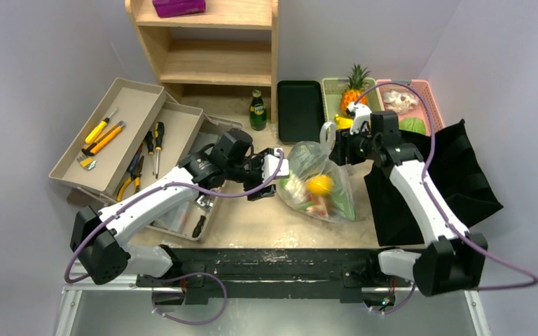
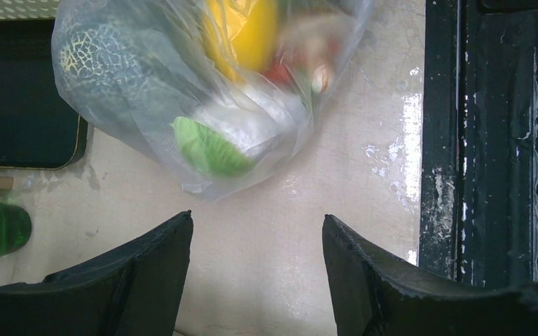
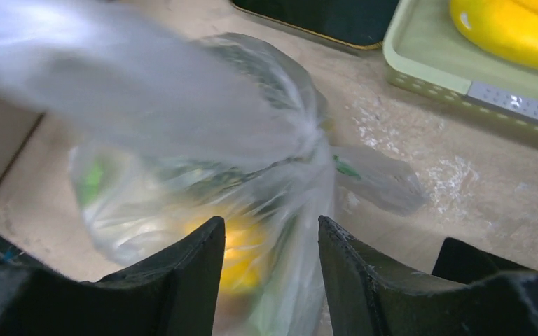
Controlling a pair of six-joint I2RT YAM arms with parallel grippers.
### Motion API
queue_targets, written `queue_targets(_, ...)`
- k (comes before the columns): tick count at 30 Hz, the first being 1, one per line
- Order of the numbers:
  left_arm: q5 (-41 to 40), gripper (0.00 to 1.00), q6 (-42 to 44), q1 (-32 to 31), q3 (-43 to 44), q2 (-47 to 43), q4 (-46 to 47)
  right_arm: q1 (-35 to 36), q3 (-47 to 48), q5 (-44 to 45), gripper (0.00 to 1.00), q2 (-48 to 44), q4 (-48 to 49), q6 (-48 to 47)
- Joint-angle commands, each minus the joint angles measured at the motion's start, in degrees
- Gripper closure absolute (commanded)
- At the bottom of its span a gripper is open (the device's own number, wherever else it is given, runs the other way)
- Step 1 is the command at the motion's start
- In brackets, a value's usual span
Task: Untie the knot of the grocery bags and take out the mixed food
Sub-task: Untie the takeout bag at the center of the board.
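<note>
The see-through plastic grocery bag (image 1: 315, 185) lies mid-table, its knot (image 3: 315, 140) still tied. Through it I see mixed food: a netted green melon (image 2: 101, 52), a yellow citrus (image 1: 320, 184) and leafy greens (image 2: 207, 147). My left gripper (image 2: 257, 220) is open just left of the bag, with only bare table between its fingers. My right gripper (image 3: 272, 222) hovers open over the bag's knotted end, its fingers apart and loose plastic showing in the gap. The black cloth bag (image 1: 455, 175) stands open under the right arm. A green bottle (image 1: 257, 112) stands at the back.
Tan trays of yellow-handled tools (image 1: 112, 133) fill the left. Behind are a wooden shelf (image 1: 217, 49), a flat black tray (image 1: 300, 101), and a green basket (image 3: 434, 77) with a pineapple (image 1: 354, 87) and a pink basket (image 1: 431, 98). The black base rail (image 2: 490, 140) runs along the near edge.
</note>
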Motion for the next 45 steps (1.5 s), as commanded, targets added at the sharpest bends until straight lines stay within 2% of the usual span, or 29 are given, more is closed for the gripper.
queue_targets(1,0.4,0.34,-1.8,0.0,3.7,-2.9,-1.7,0.0,3.3,6.8,0.50,5.6,0.8,1.8)
queue_targets(9,-2.2,0.33,-2.8,0.0,4.6,-5.5,-2.2,-0.1,1.5,6.1,0.44,12.3,3.1,2.0)
queue_targets(12,-2.9,0.33,-2.9,0.0,4.5,-6.0,-2.6,0.0,1.9,-1.0,0.43,15.3,3.6,2.7)
queue_targets(15,-4.6,0.33,-3.4,0.2,4.6,-6.6,-2.8,-0.1,3.3,-8.6,0.48,19.3,1.6,2.6)
queue_targets(16,-5.0,0.33,-3.9,0.5,4.7,-6.7,-2.9,-0.2,4.1,-10.6,0.54,20.7,0.3,2.1)
queue_targets(19,-4.8,0.33,-6.3,2.4,5.4,-7.2,-3.8,-0.5,6.5,-15.8,0.93,23.0,-2.0,0.6)
queue_targets(20,-4.8,0.33,-7.4,3.3,5.7,-7.4,-4.2,-0.4,7.7,-16.3,1.00,23.0,-2.8,0.2)
queue_targets(25,-1.7,0.33,-15.0,11.4,7.0,-10.2,-4.8,2.2,16.7,-21.2,1.00,16.6,-4.8,-5.5)
queue_targets(28,1.8,0.34,-16.3,16.0,6.7,-13.1,-3.6,10.5,21.2,-19.4,1.00,11.1,-5.3,-13.4)
queue_targets(32,0.9,0.35,-13.0,17.8,6.8,-16.7,-2.9,22.4,22.3,-15.5,1.00,6.4,-3.4,-19.8)
queue_targets(35,1.1,0.37,-10.6,18.5,6.5,-18.2,-3.6,25.2,18.2,-10.9,1.00,3.8,-3.3,-25.8)
queue_targets(39,7.8,0.38,-8.0,18.2,3.3,-18.8,-3.5,25.8,8.7,-11.3,1.00,-0.6,-0.4,-31.2)
queue_targets(45,8.1,0.41,3.8,11.7,-0.4,-19.0,-4.2,28.4,-0.3,-9.1,1.00,-2.5,4.7,-37.4)
